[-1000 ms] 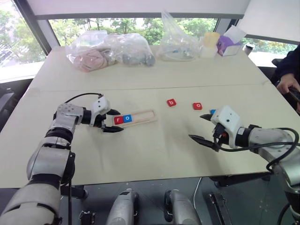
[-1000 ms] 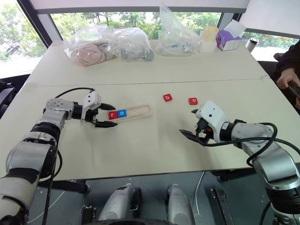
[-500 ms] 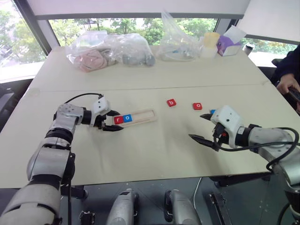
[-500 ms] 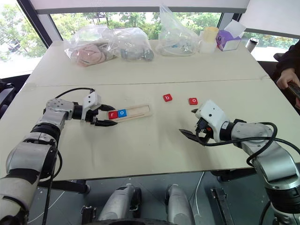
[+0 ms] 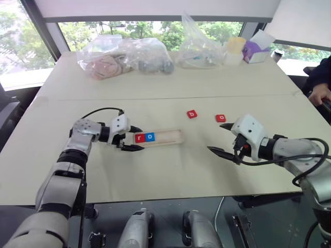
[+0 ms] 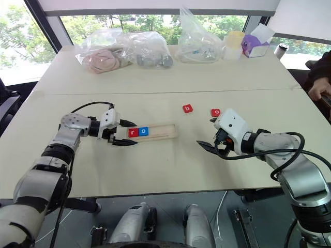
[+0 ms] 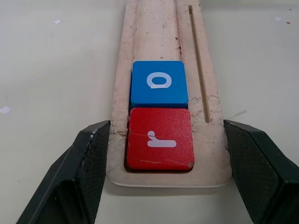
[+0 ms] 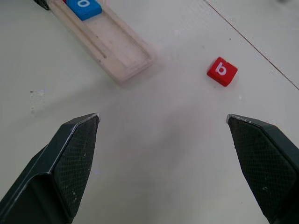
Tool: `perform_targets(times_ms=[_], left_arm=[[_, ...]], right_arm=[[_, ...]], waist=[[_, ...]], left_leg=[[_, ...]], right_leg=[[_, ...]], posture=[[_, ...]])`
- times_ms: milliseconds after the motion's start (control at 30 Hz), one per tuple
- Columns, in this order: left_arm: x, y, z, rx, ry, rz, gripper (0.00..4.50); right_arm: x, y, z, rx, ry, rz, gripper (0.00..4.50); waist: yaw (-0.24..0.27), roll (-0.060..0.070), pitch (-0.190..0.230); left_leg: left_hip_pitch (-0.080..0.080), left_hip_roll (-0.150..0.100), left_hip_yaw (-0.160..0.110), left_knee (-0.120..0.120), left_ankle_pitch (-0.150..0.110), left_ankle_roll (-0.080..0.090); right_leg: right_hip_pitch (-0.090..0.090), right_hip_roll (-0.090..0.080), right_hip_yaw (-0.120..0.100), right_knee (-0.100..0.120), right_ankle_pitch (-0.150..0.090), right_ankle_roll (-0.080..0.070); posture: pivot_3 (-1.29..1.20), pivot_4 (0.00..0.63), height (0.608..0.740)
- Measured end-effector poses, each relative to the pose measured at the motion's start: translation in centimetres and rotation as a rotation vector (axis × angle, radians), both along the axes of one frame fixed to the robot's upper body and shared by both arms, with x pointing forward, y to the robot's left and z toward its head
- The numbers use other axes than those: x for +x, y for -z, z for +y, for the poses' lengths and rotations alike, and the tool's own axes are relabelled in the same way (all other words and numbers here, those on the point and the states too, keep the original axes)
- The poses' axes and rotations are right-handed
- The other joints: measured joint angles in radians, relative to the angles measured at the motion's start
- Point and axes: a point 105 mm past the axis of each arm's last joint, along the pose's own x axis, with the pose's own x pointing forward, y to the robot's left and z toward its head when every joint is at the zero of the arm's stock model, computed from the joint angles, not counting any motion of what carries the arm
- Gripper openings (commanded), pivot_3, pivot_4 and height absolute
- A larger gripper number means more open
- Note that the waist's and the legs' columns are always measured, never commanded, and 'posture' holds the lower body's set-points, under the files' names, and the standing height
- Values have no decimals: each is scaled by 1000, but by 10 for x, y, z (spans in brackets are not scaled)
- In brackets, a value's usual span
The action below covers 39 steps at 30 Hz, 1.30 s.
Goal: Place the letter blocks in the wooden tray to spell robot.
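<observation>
On the big cream table (image 5: 170,170), my two arms sat well apart, the left one low at the near end of the wooden tray (image 5: 166,137) and the right one off to the other side over bare tabletop. At the far edge I could see clear plastic bags (image 5: 124,54) and a purple tissue box (image 5: 256,49), and a person's hand (image 5: 320,94) showed at the right margin. The tray lay flat near the middle, one end between the fingers of my left gripper (image 7: 166,154), which were clenched against its two long sides. My right gripper (image 8: 163,163) hung released, fingers spread wide, holding nothing. In the tray's groove the red r block (image 7: 160,138) sat at the gripped end with the blue o block (image 7: 159,84) touching it; the rest of the groove was bare wood. A red b block (image 5: 192,114) and a red o block (image 5: 221,118) lay loose on the table beyond the tray.
</observation>
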Motion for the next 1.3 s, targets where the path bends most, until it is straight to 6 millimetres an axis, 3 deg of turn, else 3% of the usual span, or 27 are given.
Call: perform_targets(times_ms=[333,633,1300], left_arm=[[-5,-1,-24,19,-15,-48,3310],[-22,0,-45,76,80,51,3310],[-26,1,-59,86,64,71,3310]], right_arm=[[0,2,1,-6,-3,0,4500],[1,4,5,-5,-4,-10,4500],[1,11,5,20,33,-10,4500]], waist=[[15,5,-3],[3,5,-3],[6,5,-3]], left_leg=[[0,0,0,1,0,1],[-1,0,-1,1,-1,2],[-1,0,-2,1,-1,2]], right_leg=[[3,-4,-6,-2,0,0],[2,-3,-6,-2,-1,0],[3,-3,-7,-2,-1,0]], posture=[[0,150,725],[0,150,725],[0,150,725]])
